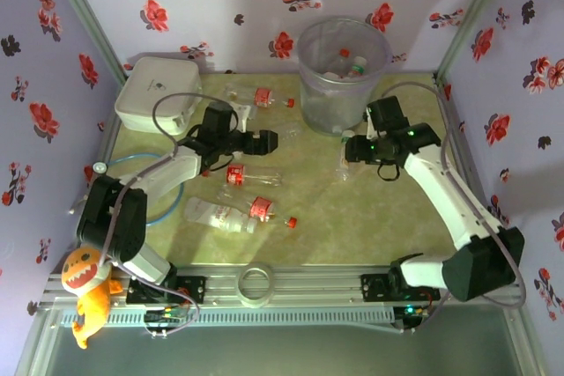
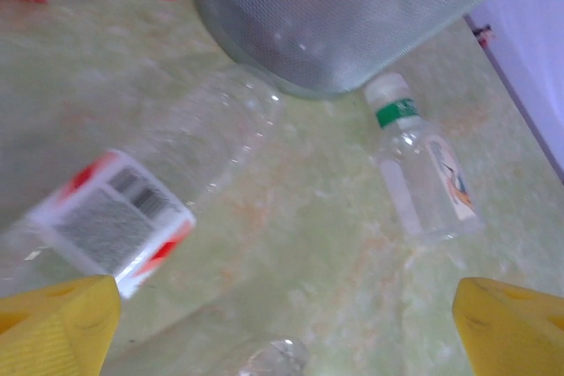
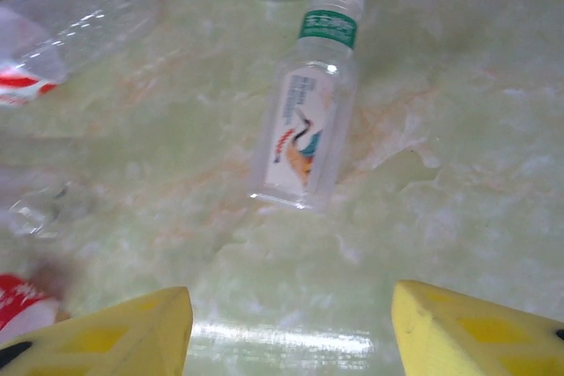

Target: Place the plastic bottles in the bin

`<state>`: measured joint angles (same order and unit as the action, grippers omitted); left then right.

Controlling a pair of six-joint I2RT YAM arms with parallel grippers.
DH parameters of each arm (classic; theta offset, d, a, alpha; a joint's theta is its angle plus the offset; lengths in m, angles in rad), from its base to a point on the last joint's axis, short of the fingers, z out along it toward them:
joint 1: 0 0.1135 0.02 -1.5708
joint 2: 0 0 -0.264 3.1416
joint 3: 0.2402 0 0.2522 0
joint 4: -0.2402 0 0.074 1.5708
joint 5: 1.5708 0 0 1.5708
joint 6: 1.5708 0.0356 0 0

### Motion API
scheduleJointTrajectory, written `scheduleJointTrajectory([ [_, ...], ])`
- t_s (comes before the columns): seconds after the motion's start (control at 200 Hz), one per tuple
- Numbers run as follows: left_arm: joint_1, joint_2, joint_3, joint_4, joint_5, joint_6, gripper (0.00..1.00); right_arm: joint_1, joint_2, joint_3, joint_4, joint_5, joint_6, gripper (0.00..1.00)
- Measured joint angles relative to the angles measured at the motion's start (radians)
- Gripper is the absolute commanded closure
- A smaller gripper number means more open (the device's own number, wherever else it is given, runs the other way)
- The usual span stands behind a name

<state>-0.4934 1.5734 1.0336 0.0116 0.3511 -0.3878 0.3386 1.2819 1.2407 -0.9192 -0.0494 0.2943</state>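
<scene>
Marbled tabletop [image 3: 458, 173]; white-labelled bottle [image 3: 308, 121] lies ahead of right end effector [image 3: 289, 305]; jaws apart, empty.

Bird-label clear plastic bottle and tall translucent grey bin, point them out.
Bird-label clear plastic bottle [image 3: 304, 134], right wrist view, its label.
Tall translucent grey bin [image 1: 339, 103], top external view, front wall.

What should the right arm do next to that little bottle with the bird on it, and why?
Probably ease forward and down so the right arm's yellow fingers straddle the small clear plastic bottle with the bird label. It lies on the table ahead of them, not between them, near the tall round translucent grey bin.
</scene>
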Motion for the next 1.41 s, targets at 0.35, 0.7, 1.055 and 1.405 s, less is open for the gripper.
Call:
scheduleJointTrajectory([
  [0.35, 0.01, -0.016, -0.004, -0.137, -0.181, -0.058, 0.01, 0.0, -0.003, 0.323, -0.079, -0.068, -0.059, 0.45],
  [0.7, 0.01, -0.092, -0.082, -0.227, -0.24, -0.094, 0.0, -0.053, 0.236, 0.626, -0.02, -0.044, -0.085, 0.44],
  [1.055, 0.01, -0.154, -0.121, -0.257, -0.264, -0.104, 0.0, 0.06, 0.214, 0.462, -0.046, 0.136, -0.046, 0.23],
  [1.405, 0.01, -0.126, -0.115, -0.26, -0.266, -0.103, 0.0, 0.04, 0.319, 0.067, 0.108, 0.17, 0.055, 0.21],
])
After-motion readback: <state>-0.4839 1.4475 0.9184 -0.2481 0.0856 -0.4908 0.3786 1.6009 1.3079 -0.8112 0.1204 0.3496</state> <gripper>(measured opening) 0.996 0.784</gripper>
